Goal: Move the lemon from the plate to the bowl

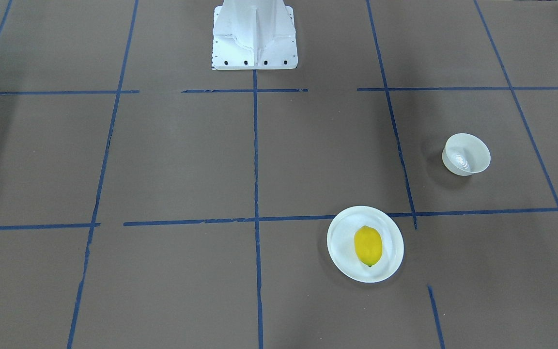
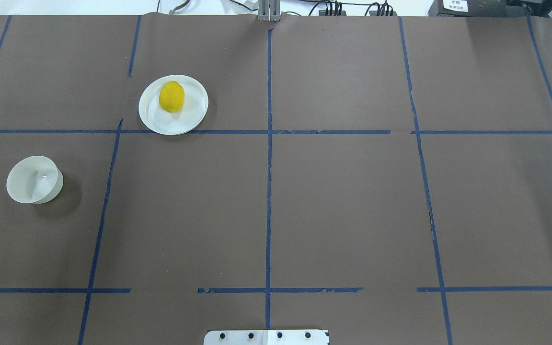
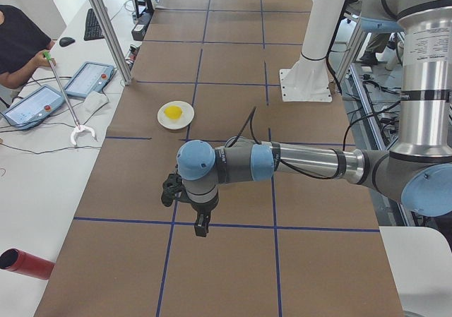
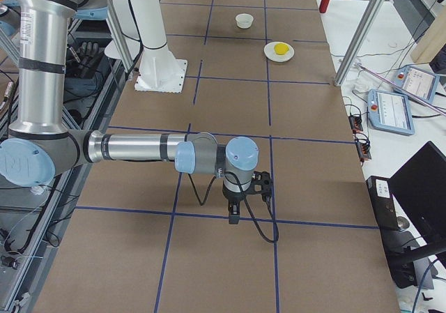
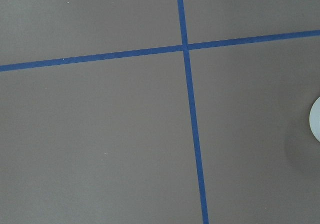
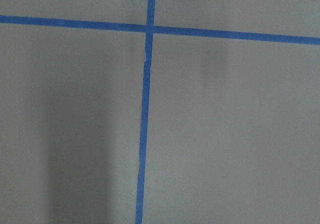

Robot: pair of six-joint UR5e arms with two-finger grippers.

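Overhead exterior: lemon on the plate, reach not yet begun

In the upper left of this frame the lemon (image 2: 171,97) lies on the plate (image 2: 194,117), toward the plate's upper half. The bowl (image 2: 29,184) stands empty near the left edge, lower down and well apart from the plate. Neither gripper shows here over the brown table (image 2: 343,206).

The side views have the left gripper (image 3: 201,229) and the right gripper (image 4: 234,218) each pointing down over bare table, far from the plate. From those views I cannot tell whether either pair of jaws stands apart or together. The wrist views show little but paper and blue tape lines (image 5: 192,134).

The task looks to be at its first step, the approach. Plate and bowl both sit in the left half, so the left gripper seems the natural choice. It would need to travel over the plate, have its jaws spread wider than the lemon's short axis, and then descend.
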